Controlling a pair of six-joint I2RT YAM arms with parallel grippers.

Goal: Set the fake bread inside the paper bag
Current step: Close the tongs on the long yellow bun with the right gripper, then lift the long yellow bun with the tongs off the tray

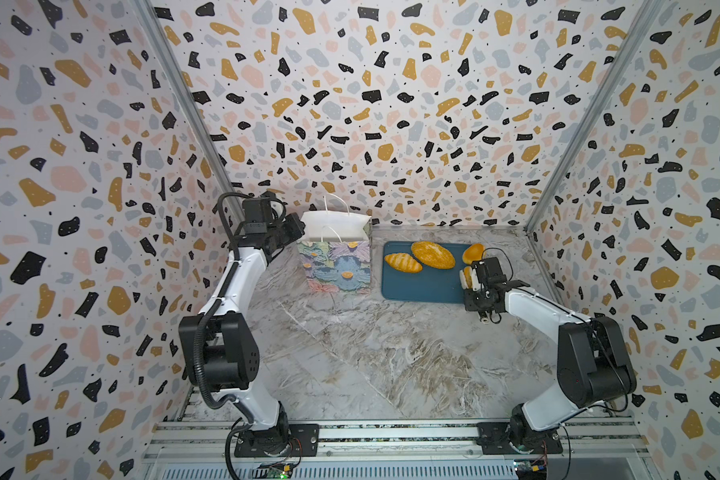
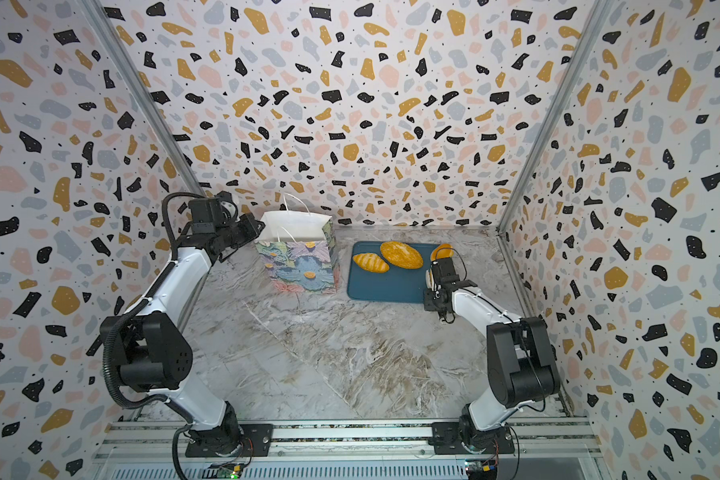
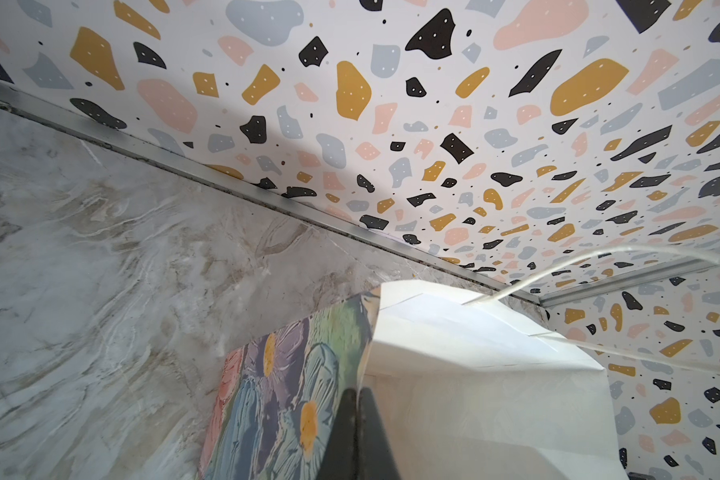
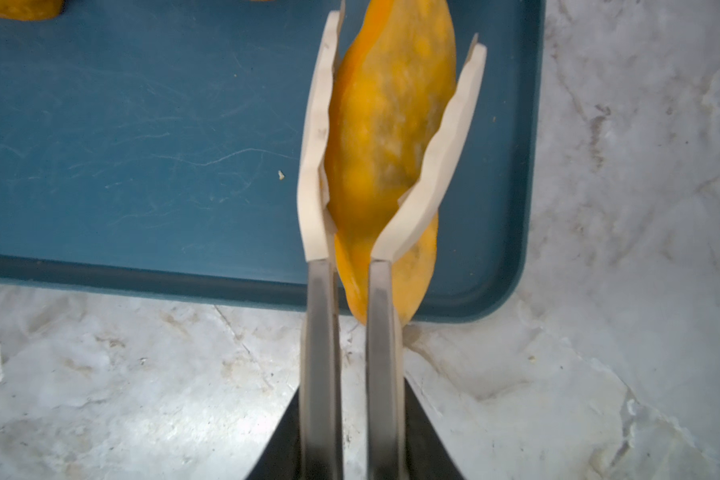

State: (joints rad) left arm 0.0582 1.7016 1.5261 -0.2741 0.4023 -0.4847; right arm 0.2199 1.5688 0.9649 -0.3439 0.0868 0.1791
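Terrazzo-print walls box in a grey marble tabletop (image 1: pixel 350 353). Farthest left, my left gripper (image 3: pixel 353 401) is pinched fully shut on the left wall of the paper bag (image 1: pixel 336 266), right at the rim, holding the white mouth open and upward. The floral bag stands upright near the back wall.

Just to its right lies a dark-teal tray (image 1: pixel 416 289), and on it a striped roll (image 1: pixel 403 262), a speckled oval loaf (image 1: pixel 432 254) and a round bun (image 1: pixel 473 252).

At the tray's right end my right gripper (image 4: pixel 406 33) is clamped on a long roll (image 4: pixel 387 137): both pale pads (image 4: pixel 316 137) press its flanks and bow around it. The roll's long axis runs in line with my fingers, its far tip poking past them. Whether it is clear of the tray I cannot tell.

From this grip the bag's mouth lies to the left, across the whole tray and higher up, so I judge the carry goes up first, then leftward over the opening my other arm holds wide.
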